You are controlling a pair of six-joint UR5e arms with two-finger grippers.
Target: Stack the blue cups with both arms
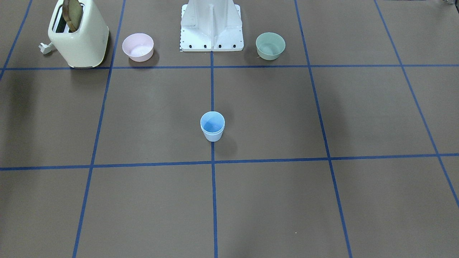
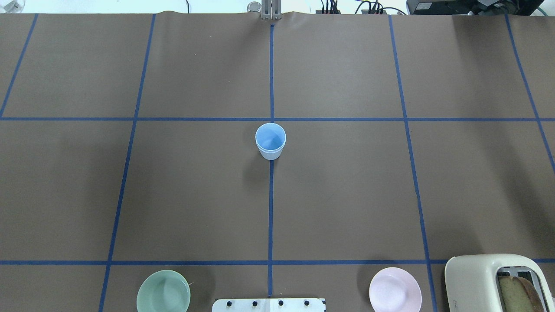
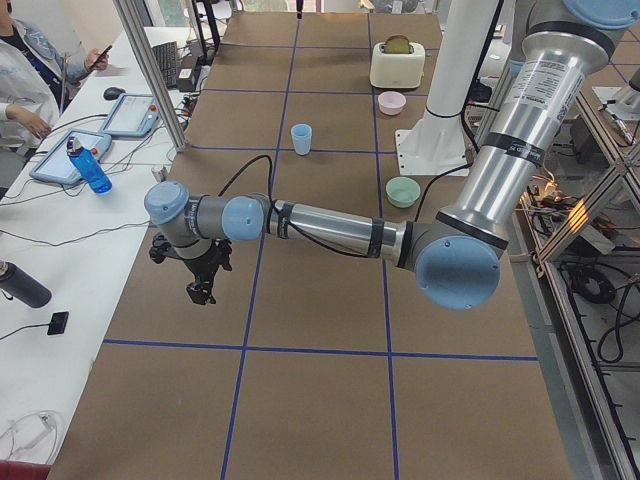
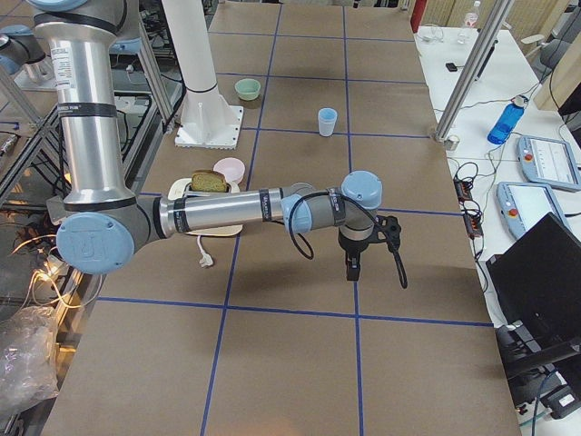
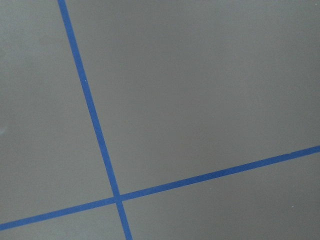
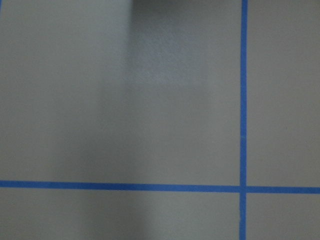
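Note:
The blue cups (image 1: 212, 126) stand upright on the table's centre line, one nested in the other, with a double rim showing; they also show in the overhead view (image 2: 270, 141) and the side views (image 3: 301, 138) (image 4: 327, 121). My left gripper (image 3: 200, 292) hangs well above the table far from the cups, out toward the table's left end. My right gripper (image 4: 352, 269) hangs likewise toward the right end. Both show only in the side views, and they are open. Neither holds anything that I can see. The wrist views show only brown table and blue tape lines.
A cream toaster (image 1: 78, 36) with a bread slice, a pink bowl (image 1: 138, 46), the white base stand (image 1: 211, 28) and a pale-green bowl (image 1: 270, 45) line the robot's edge. An operator (image 3: 25, 70), tablets and a blue bottle (image 3: 88, 167) are beside the table.

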